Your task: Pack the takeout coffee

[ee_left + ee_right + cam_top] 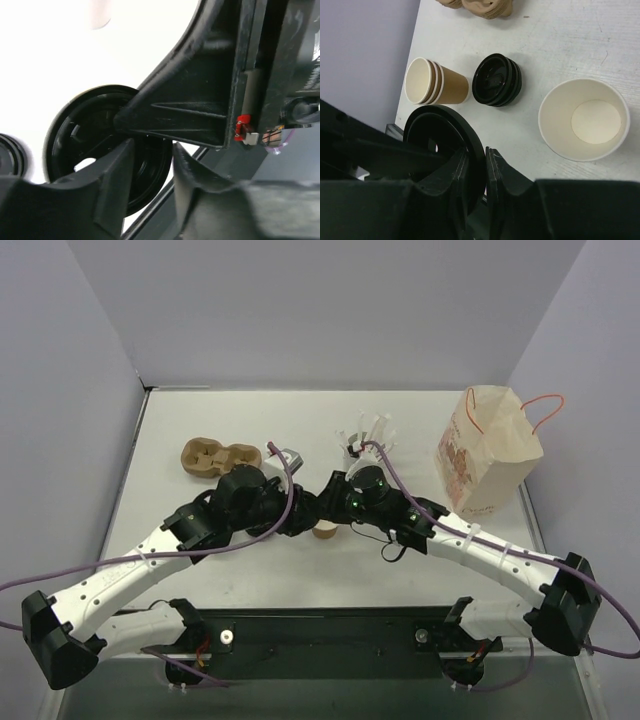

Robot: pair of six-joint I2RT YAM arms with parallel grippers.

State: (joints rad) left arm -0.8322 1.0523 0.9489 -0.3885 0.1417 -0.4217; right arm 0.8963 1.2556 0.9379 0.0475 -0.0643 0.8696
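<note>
No lidded takeout coffee shows in any view. A lidless tan paper cup (584,119) stands upright on the table, seen in the top view (324,531) just below where both arms meet. My right gripper (477,152) is shut on the rim of a loose black lid (435,135), held on edge above the table. My left gripper (154,147) stands open around the same lid (85,125), its fingers apart with the rim by the right finger. The brown paper bag (487,445) stands upright at the right.
A stack of black lids (497,80) and a stack of tan cups (437,82) on its side lie to the left of the lidless cup. Brown pulp cup carriers (220,457) sit at the left. A cup of white straws or utensils stands behind the grippers.
</note>
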